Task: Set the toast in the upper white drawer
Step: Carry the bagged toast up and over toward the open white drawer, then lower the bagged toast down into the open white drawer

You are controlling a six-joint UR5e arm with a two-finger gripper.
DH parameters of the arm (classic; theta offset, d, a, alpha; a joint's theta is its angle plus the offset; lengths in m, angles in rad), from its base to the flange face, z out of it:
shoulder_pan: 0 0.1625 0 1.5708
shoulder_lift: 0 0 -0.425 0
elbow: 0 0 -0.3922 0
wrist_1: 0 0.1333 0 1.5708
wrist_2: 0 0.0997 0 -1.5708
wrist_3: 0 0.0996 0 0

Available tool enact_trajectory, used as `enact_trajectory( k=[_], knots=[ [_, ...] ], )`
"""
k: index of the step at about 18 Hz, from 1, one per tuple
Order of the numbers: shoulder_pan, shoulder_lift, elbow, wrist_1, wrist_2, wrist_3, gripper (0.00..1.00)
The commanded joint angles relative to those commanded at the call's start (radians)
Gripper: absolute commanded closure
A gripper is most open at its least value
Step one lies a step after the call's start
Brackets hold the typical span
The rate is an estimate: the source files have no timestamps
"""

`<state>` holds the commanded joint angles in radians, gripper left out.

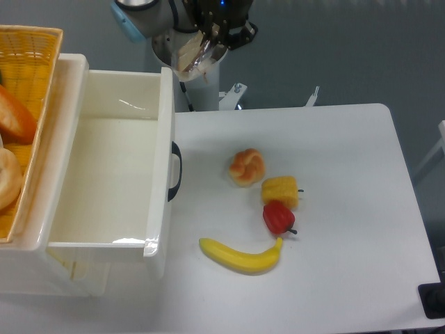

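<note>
The toast [190, 61], a pale brown slice in crinkly clear plastic, hangs in the air at the top of the view, just right of the drawer's front wall. My gripper [206, 47] is shut on its upper right edge; the fingertips are mostly hidden by the wrap. The upper white drawer [164, 146] stands pulled open on the left, its deep interior bare, with the curved black handle [176, 171] on its front facing the table.
A round orange-and-cream bun [246, 167], a yellow corn piece [281, 191], a red pepper [279, 218] and a banana [241, 256] lie on the white table [348, 209]. A yellow wicker basket [26, 83] with bread sits at far left.
</note>
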<state>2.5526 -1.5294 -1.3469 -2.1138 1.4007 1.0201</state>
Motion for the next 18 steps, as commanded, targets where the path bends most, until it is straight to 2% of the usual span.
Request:
enact_trajectory(
  k=[7, 18],
  knots=[
    [0.005, -0.003, 0.000, 0.000, -0.110, -0.029, 0.80],
    [0.003, -0.023, 0.002, 0.006, -0.158, -0.086, 0.80]
  ],
)
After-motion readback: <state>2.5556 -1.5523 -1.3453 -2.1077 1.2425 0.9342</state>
